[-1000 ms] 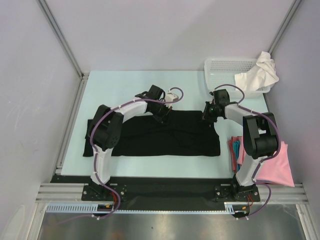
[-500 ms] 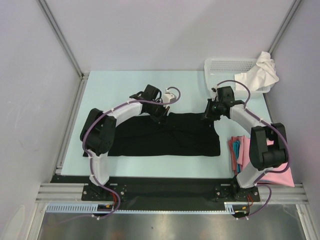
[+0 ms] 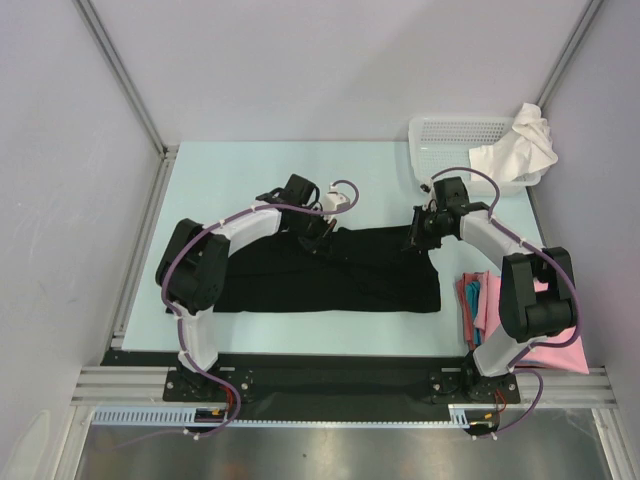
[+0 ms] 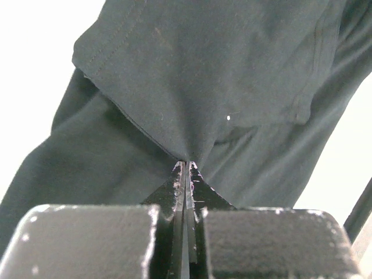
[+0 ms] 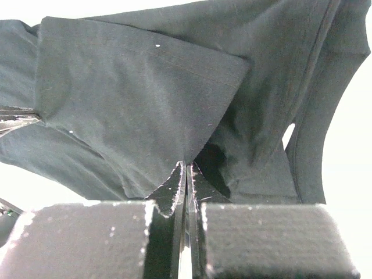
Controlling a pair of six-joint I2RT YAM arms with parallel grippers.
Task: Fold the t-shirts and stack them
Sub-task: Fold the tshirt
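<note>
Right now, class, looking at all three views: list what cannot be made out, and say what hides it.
Top view: the pink t-shirt is partly covered by the right arm; the colored folds beside it are too small to count.
Top view: the white t-shirt spills over the basket; its lower part is hidden inside.
Wrist views: the black t-shirt runs past the frame edges, pinched by left tool and right tool.
</note>
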